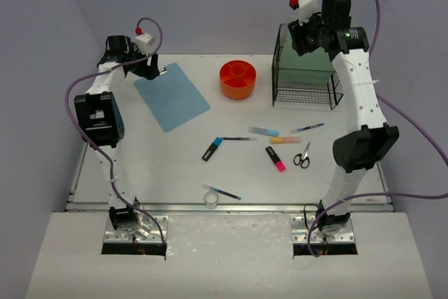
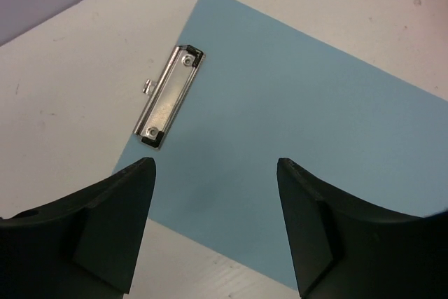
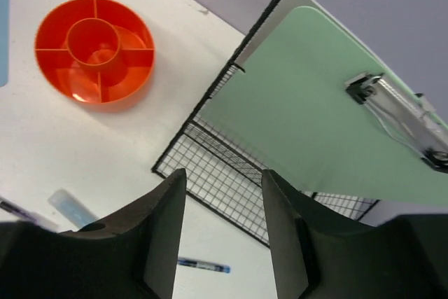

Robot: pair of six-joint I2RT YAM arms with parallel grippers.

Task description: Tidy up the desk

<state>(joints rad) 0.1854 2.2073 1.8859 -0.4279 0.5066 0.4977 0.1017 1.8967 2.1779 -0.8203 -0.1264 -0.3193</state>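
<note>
The white desk (image 1: 157, 166) holds a blue clipboard (image 1: 172, 95) at the back left, lying flat. My left gripper (image 1: 152, 69) hovers open and empty over its clip end. The left wrist view shows the board (image 2: 294, 124) and its metal clip (image 2: 168, 96) beneath the gripper (image 2: 217, 173). A green clipboard (image 1: 301, 52) stands in the black wire rack (image 1: 308, 85) at the back right. My right gripper (image 1: 306, 33) is open and empty above the rack. The right wrist view shows the gripper (image 3: 224, 183) and the green board (image 3: 315, 103).
An orange round divided tray (image 1: 237, 78) sits beside the rack. Pens, highlighters (image 1: 275, 158) and scissors (image 1: 302, 155) lie scattered mid-desk. A blue pen (image 1: 222, 192) and a tape roll (image 1: 211, 199) lie near the front rail. Lavender walls enclose the desk.
</note>
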